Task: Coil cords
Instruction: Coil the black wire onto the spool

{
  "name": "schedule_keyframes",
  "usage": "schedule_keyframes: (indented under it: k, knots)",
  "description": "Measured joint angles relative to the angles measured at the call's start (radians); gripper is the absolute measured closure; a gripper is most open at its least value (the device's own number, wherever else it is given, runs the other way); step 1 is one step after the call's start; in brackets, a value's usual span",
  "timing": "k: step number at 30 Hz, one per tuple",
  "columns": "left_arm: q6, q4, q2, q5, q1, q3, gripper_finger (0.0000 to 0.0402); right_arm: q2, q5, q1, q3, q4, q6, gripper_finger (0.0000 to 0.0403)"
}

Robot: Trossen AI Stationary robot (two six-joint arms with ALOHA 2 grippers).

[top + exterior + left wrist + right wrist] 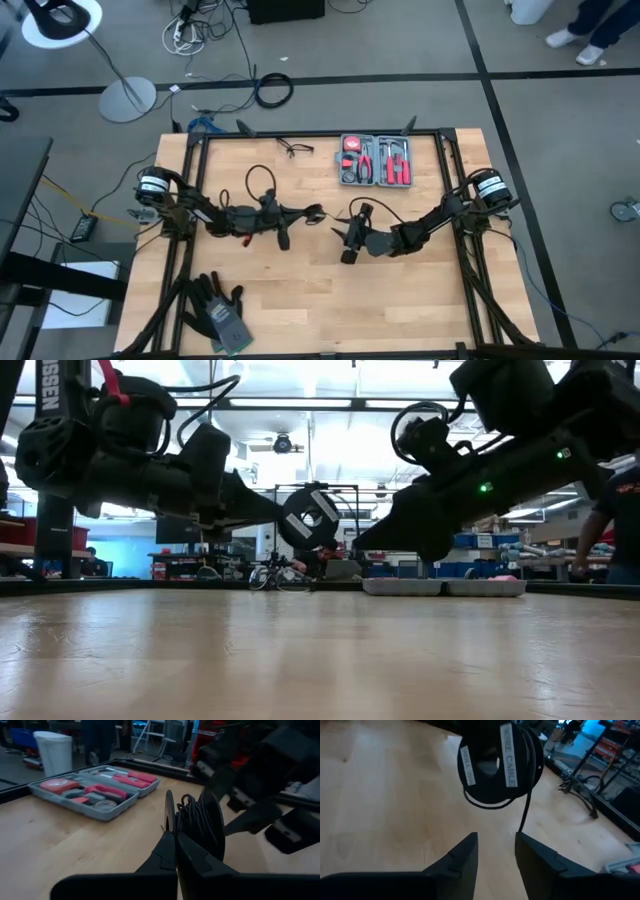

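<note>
The cord is a thin black cable wound on a small round black puck (495,767) with a pale centre (311,518) and white labels. It is in the air above the table's middle (316,212). My left gripper (175,837) is shut on the puck. One loose strand (525,812) hangs down from the winding. My right gripper (496,844) is open just to the puck's right (342,228), its fingers pointing at the puck. I cannot tell whether the strand touches its finger. My left gripper pinches the rim of one of the puck's two discs (169,817) between its two fingers. The fingers come level from the table's left side. The puck stands on edge, lifted clear of the table, with the wound cable (196,820) beside the fingers.
An open grey tool case with red tools (375,160) lies at the far middle. A small glasses-like wire item (295,148) lies far left of it. Dark gloves (215,310) lie at the near left. Bare wood (400,300) spreads along the near side.
</note>
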Motion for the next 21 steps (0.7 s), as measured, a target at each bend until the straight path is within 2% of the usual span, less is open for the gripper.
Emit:
schedule_keyframes:
  k: [10, 13, 17, 21]
  knots:
    - [0.000, -0.008, 0.000, 0.038, -0.001, 0.020, 0.0401, 0.003, 0.010, -0.008, -0.001, -0.032, 0.062, 0.0285]
    - [0.000, -0.007, 0.000, 0.038, -0.001, 0.020, 0.0401, 0.003, 0.019, -0.008, -0.001, -0.036, 0.078, 0.0315]
    - [0.000, -0.008, 0.000, 0.038, -0.001, 0.020, 0.0401, 0.003, 0.015, -0.008, -0.001, -0.036, 0.078, 0.0386]
    - [0.003, -0.008, 0.000, 0.038, -0.001, 0.020, 0.0401, 0.003, 0.008, -0.008, -0.001, -0.036, 0.082, 0.0392]
